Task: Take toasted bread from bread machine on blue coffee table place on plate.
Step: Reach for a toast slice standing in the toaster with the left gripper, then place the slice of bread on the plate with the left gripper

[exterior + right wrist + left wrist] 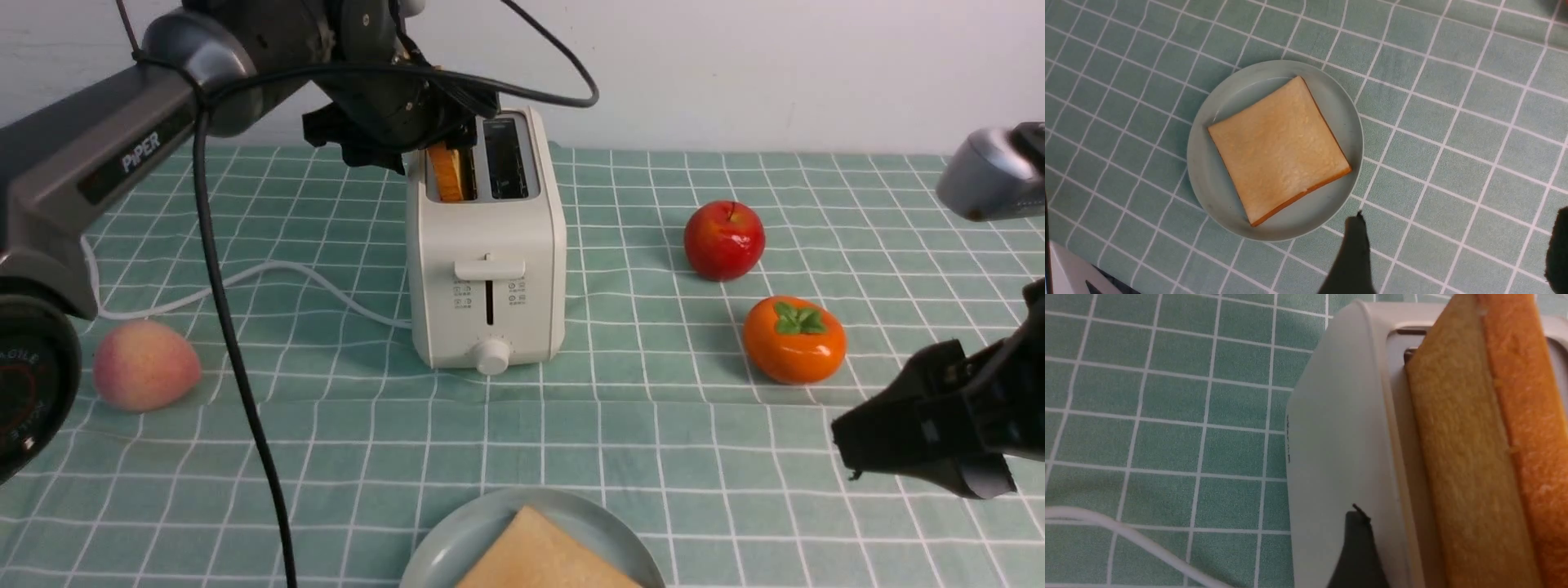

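Observation:
The cream-white bread machine [490,269] stands mid-table on the blue coffee table [653,408]. One slice of toasted bread [446,171] stands upright in its left slot, top edge poking out. My left gripper [433,143] hovers right over that slot, open. In the left wrist view its one visible finger [1357,547] stands over the bread machine's outer side, apart from the slice's face [1461,457]; the other finger is out of view. A second slice [1278,149] lies flat on the plate [1208,196] at the front edge. My right gripper [1457,212] hangs open and empty beside the plate.
A red apple [724,239] and an orange persimmon [793,339] sit right of the bread machine. A peach [145,365] lies front left. The white cord [269,273] trails left from the machine, and the left arm's black cable [237,367] hangs down in front.

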Controlling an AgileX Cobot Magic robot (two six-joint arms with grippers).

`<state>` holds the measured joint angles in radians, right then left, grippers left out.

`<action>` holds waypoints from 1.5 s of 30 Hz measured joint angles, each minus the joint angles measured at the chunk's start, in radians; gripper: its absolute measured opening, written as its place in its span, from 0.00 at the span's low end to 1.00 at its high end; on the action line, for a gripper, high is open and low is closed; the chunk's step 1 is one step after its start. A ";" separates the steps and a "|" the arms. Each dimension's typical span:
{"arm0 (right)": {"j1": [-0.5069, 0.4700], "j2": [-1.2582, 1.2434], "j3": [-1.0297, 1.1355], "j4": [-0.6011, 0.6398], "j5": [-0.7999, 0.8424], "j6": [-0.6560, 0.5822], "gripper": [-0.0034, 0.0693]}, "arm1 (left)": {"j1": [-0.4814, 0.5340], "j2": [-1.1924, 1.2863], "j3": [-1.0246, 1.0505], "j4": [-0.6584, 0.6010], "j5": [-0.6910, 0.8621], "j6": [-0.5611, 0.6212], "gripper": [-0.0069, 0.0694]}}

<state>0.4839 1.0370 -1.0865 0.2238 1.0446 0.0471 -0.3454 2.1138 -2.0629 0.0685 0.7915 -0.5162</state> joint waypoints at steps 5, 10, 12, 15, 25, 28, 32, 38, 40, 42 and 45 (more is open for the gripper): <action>0.000 0.000 0.000 -0.013 -0.003 -0.001 0.84 | 0.000 -0.025 -0.031 -0.006 0.031 0.026 0.26; 0.000 0.000 0.000 -0.031 -0.003 -0.001 0.84 | 0.000 -0.134 -0.064 -0.001 0.136 0.114 0.18; 0.000 0.000 0.000 -0.039 -0.004 -0.001 0.84 | 0.000 -0.193 -0.067 0.000 0.184 0.162 0.18; 0.000 0.000 0.000 -0.080 -0.004 -0.001 0.84 | 0.001 -0.330 -0.070 -0.022 0.261 0.250 0.18; 0.000 0.000 0.000 -0.098 -0.012 -0.001 0.84 | 0.000 -0.699 0.251 -0.672 0.462 0.697 0.18; 0.000 0.000 0.000 -0.078 -0.017 -0.001 0.84 | 0.000 -0.743 0.518 -0.854 0.462 0.789 0.18; 0.000 0.000 0.000 -0.064 -0.018 -0.001 0.82 | 0.000 -0.734 0.826 -0.988 0.401 0.827 0.18; 0.000 0.000 0.000 -0.058 -0.018 -0.001 0.76 | 0.000 -0.692 1.152 -1.105 0.128 0.873 0.18; 0.000 0.000 0.000 -0.055 -0.018 -0.001 0.74 | 0.000 -0.681 1.178 -1.114 0.082 0.875 0.18; 0.000 0.000 0.000 -0.049 -0.018 -0.001 0.70 | 0.000 -0.651 1.209 -1.125 -0.006 0.877 0.23; 0.000 0.000 0.000 -0.036 -0.017 -0.001 0.66 | 0.000 -0.624 1.213 -1.144 -0.039 0.880 0.32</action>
<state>0.4839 1.0370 -1.0865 0.1876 1.0275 0.0463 -0.3456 1.4897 -0.8503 -1.0758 0.7522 0.3636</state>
